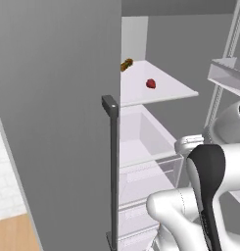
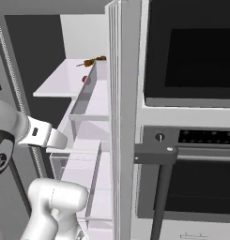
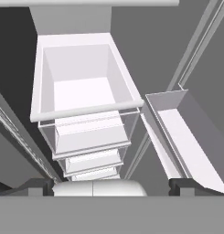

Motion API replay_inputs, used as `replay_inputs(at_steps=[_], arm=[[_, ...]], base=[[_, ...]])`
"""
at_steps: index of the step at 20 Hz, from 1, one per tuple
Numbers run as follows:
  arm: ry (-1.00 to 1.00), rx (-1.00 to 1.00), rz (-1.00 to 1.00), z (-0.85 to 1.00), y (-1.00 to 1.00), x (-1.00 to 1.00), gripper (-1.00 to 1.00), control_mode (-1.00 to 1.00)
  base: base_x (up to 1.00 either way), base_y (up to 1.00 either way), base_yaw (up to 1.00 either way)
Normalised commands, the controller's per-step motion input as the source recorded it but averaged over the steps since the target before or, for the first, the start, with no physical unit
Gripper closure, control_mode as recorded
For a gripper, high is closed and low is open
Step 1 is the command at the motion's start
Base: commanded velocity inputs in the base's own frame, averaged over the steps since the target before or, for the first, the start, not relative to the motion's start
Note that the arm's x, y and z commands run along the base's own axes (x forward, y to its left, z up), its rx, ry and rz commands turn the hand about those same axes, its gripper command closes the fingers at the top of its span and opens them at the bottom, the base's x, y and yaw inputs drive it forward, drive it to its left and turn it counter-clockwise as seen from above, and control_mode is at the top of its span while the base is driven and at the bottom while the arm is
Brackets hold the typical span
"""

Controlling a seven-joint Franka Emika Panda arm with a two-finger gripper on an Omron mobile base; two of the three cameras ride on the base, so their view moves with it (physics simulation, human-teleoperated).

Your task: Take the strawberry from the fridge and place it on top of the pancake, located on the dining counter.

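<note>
On the white shelf [image 1: 165,88] of the open fridge [image 1: 58,122] lies the strawberry [image 1: 151,84], untouched. Below it, the gripper [image 3: 111,185] hangs spread and empty; grasping and carrying remain.

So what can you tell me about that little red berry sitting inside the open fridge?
The strawberry is a tiny, bright red, roughly conical berry lying alone on a white shelf in the upper part of the fridge. Nothing touches it but the shelf. A small brown-orange food lump lies apart from it, farther back on the same shelf. In the right base view the strawberry is partly hidden behind a door bin. Its surface detail is too small to make out.
</note>
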Motion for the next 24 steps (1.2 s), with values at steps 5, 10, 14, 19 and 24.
replay_inputs(at_steps=[5,10,14,19,24], arm=[[0.00,0.00,0.00,0.00,0.00,0.00,-1.00,1.00],[0.00,0.00,0.00,0.00,0.00,0.00,-1.00,1.00],[0.00,0.00,0.00,0.00,0.00,0.00,-1.00,1.00],[0.00,0.00,0.00,0.00,0.00,0.00,-1.00,1.00],[0.00,0.00,0.00,0.00,0.00,0.00,-1.00,1.00]], base=[[0.01,0.00,-0.10],[0.38,0.15,-0.10],[0.49,0.01,-0.09],[0.74,0.04,-0.10],[0.86,0.00,0.00]])
